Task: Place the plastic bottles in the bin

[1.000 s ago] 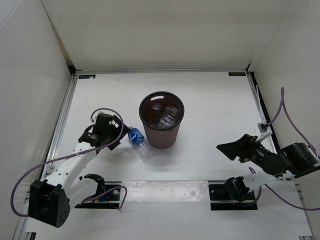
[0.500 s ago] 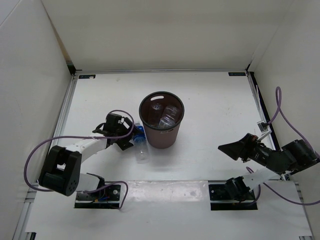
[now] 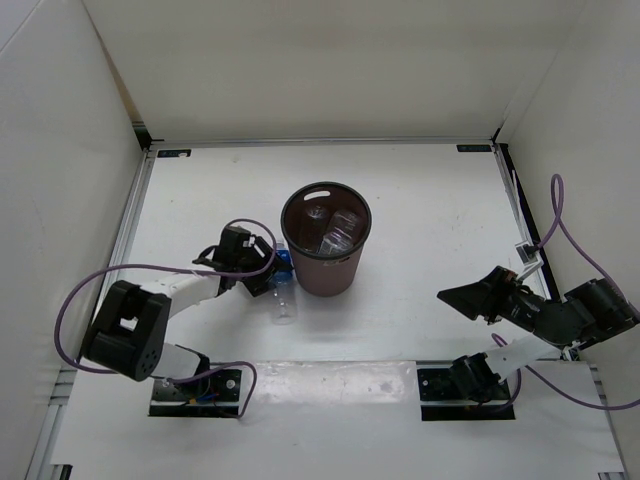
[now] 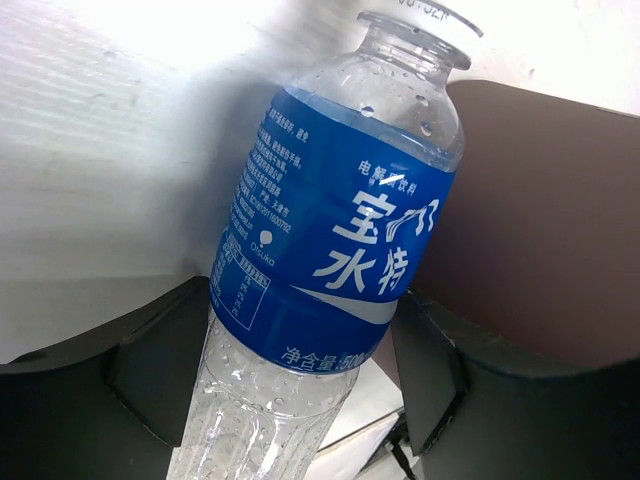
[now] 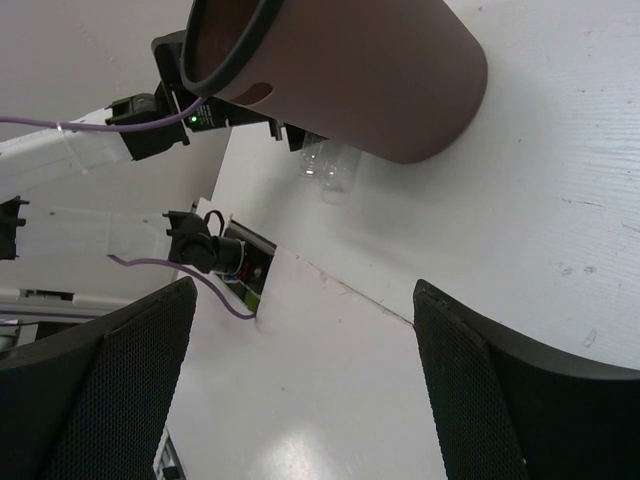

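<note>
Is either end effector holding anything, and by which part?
The left end effector grips the clear plastic bottle with a blue label across its body, at the label's lower edge. The right end effector holds nothing.

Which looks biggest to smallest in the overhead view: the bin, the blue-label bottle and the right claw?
1. bin, clearly largest.
2 and 3. right claw and blue-label bottle: too alike to rank. The left claw covers part of the bottle, and the right claw may sit nearer the camera.

1 bin point(image 3: 322, 272); 1 blue-label bottle point(image 3: 284, 300) outside; 2 clear bottles point(image 3: 338, 232) inside.
</note>
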Available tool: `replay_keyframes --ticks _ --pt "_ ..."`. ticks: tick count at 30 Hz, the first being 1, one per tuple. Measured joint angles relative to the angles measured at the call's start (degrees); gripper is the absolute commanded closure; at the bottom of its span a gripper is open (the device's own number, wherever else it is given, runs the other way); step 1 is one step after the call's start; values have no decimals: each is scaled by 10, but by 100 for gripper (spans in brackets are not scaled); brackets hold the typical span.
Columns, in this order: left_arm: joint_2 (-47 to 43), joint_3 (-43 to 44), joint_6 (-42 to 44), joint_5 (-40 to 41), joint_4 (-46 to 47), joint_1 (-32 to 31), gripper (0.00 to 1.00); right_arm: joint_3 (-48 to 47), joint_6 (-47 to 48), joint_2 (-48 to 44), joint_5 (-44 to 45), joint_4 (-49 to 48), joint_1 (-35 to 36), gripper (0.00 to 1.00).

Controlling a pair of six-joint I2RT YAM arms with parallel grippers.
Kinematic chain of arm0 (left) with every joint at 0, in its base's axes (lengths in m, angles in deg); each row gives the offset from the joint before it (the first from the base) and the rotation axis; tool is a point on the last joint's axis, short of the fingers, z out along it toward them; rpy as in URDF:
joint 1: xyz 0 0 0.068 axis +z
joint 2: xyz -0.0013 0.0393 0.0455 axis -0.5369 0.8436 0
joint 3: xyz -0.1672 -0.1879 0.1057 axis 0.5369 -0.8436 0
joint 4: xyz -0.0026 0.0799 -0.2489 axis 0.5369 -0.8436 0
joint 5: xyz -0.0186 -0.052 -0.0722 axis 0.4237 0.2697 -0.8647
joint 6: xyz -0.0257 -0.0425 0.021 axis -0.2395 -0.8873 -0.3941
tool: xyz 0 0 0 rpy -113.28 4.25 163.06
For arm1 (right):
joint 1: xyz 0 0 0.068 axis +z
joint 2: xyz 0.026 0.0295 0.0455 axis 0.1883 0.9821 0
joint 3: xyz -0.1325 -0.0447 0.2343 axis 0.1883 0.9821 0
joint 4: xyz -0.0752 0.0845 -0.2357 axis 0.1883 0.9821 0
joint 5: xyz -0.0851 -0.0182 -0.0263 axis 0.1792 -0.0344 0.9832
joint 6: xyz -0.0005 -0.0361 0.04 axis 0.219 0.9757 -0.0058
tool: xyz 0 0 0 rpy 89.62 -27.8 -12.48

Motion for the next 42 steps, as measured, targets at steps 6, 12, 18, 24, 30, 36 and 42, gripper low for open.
replay_keyframes --ticks 6,12,18,24,30,36,42 --pt "-25 -10 -1 -4 -8 0 71 0 0 0 0 0 2 10" --pt "-214 36 19 68 -174 0 74 0 0 0 0 0 3 10" --pt "-375 218 73 195 -289 1 74 0 0 -1 0 0 4 10" --pt "-312 429 168 240 -301 0 87 0 0 -1 0 0 4 10" --pt "-147 574 262 252 -240 -73 90 0 0 -1 0 0 4 10" --pt "-27 603 386 288 -184 -199 94 0 0 -1 0 0 4 10" --pt "28 607 492 344 -130 -278 94 0 0 -1 0 0 4 10"
